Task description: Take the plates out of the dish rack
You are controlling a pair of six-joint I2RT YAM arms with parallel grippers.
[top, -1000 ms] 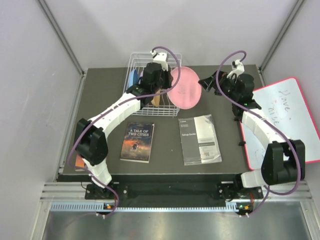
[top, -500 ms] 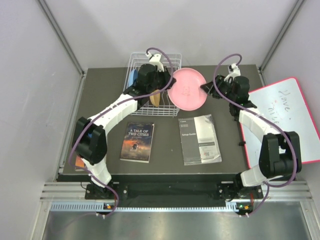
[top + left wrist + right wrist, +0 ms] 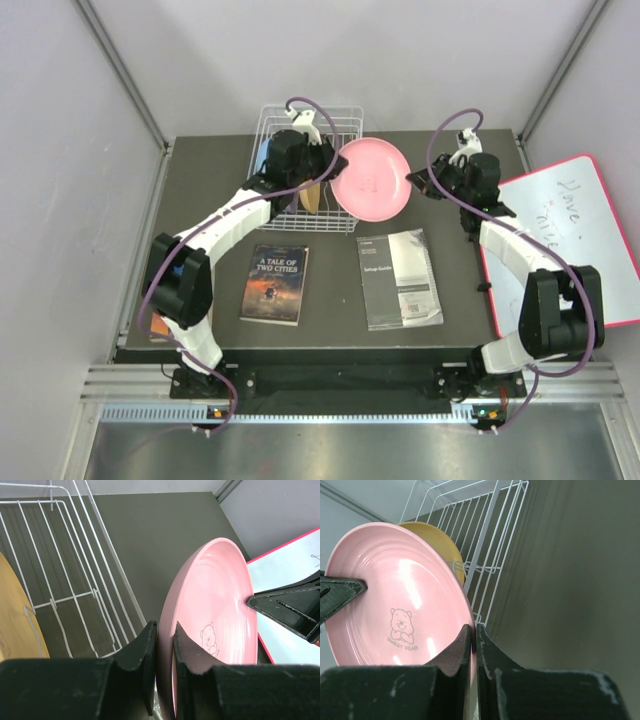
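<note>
Jaws of the left gripper (image 3: 165,635) and right gripper (image 3: 472,635) pinched opposite rims of the tilted pink plate (image 3: 370,180), just outside the dish rack's (image 3: 275,120) right side.

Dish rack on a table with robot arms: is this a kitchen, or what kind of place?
Probably a robot test lab, not a kitchen: a left arm and right arm fixed at the edge of a dark table, bare grey walls, a whiteboard alongside.
</note>
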